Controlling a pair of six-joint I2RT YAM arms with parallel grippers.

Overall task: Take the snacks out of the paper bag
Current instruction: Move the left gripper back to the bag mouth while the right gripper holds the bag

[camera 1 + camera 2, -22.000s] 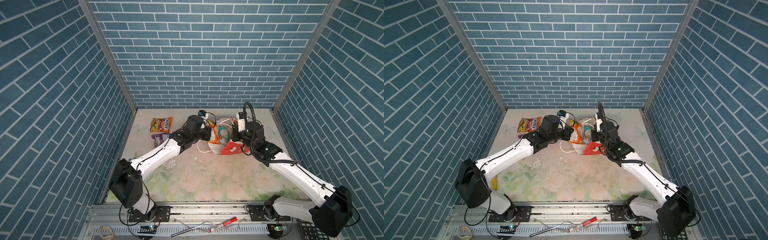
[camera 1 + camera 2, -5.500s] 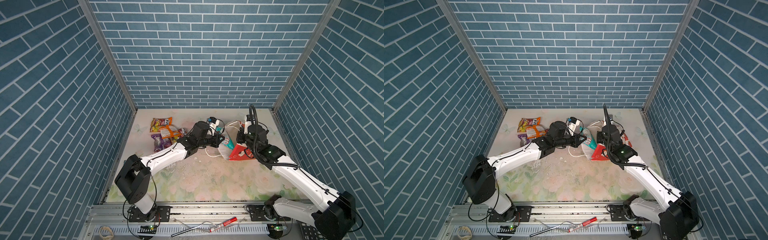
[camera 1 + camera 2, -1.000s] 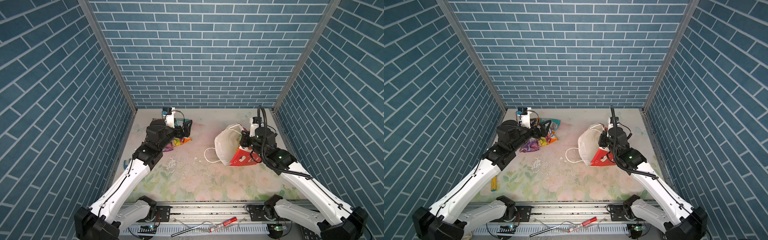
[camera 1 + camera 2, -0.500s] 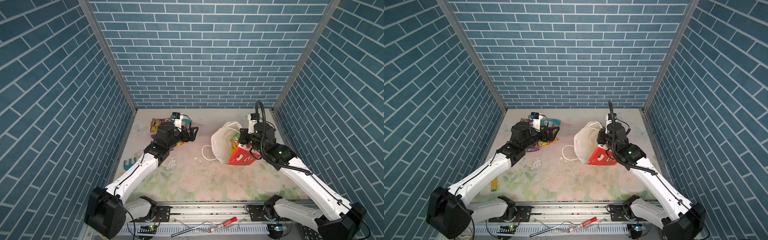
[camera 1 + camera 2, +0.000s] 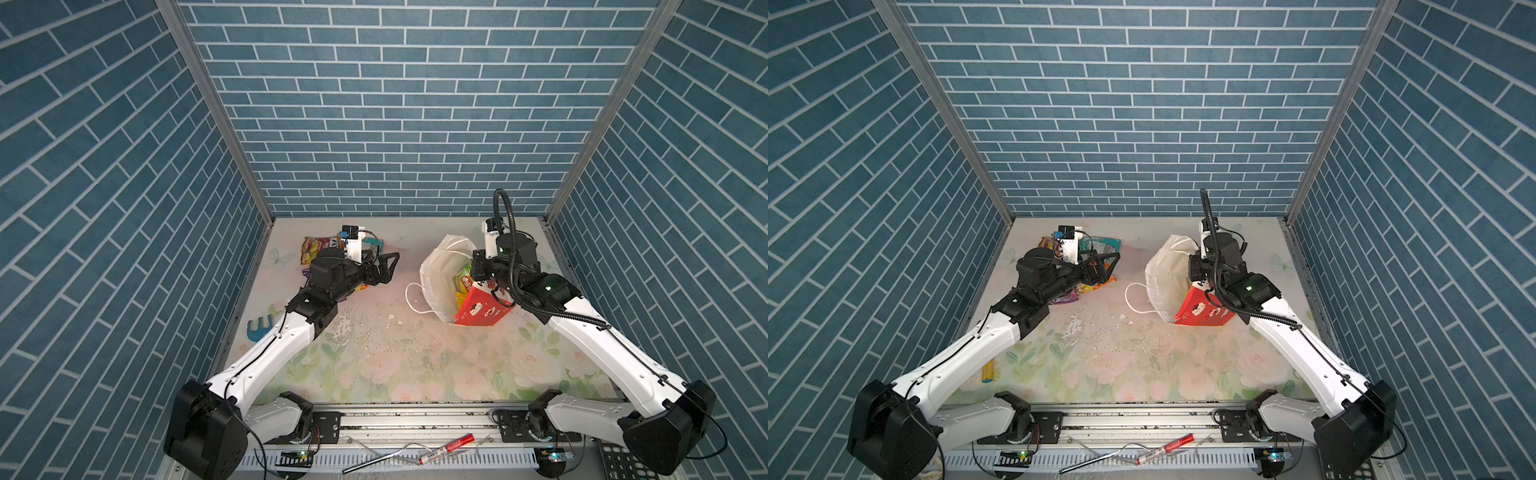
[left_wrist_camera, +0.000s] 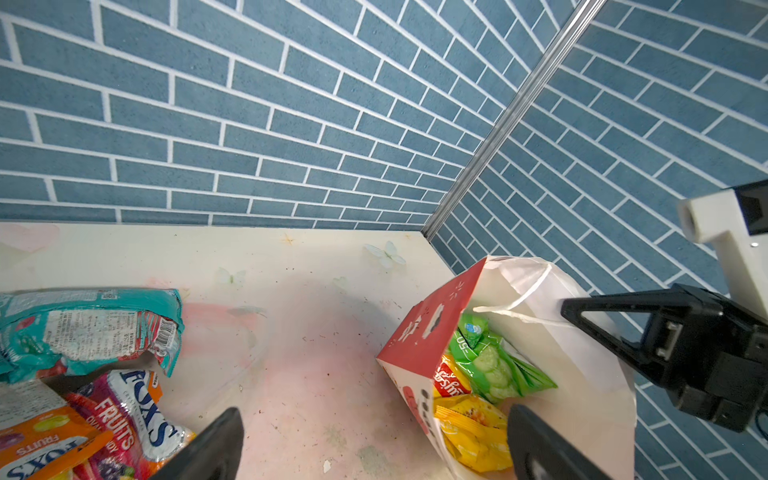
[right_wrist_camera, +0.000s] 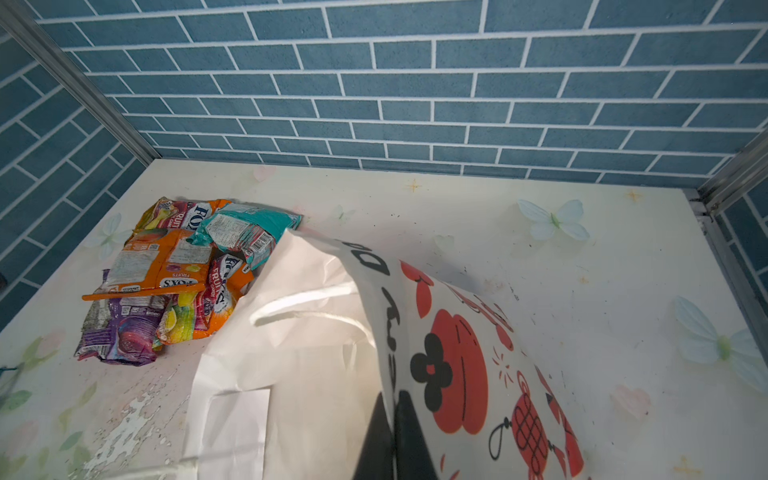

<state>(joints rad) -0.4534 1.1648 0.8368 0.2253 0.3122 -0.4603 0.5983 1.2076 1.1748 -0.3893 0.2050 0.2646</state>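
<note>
The paper bag (image 5: 436, 270) lies tilted on the right of the table in both top views, its mouth turned toward the left arm. My right gripper (image 7: 392, 419) is shut on the bag's printed rim (image 7: 457, 353) and holds it up. A green chip bag (image 6: 490, 365) and a yellow bag (image 6: 469, 432) sit inside. My left gripper (image 6: 374, 432) is open and holds nothing, hanging between the bag (image 6: 419, 345) and the pile of snacks (image 5: 316, 249). That pile holds orange Fox's bags (image 7: 166, 262), a teal packet (image 7: 241, 228) and a purple packet (image 7: 120, 332).
Blue brick walls close in the back and both sides. A blue comb-shaped piece (image 5: 259, 326) lies by the left wall, a small yellow object (image 5: 987, 371) nearer the front. A red marker (image 5: 446, 442) rests on the front rail.
My left gripper has swung leftward from the bag toward the snack pile and opened. The right gripper has shifted the bag slightly.
</note>
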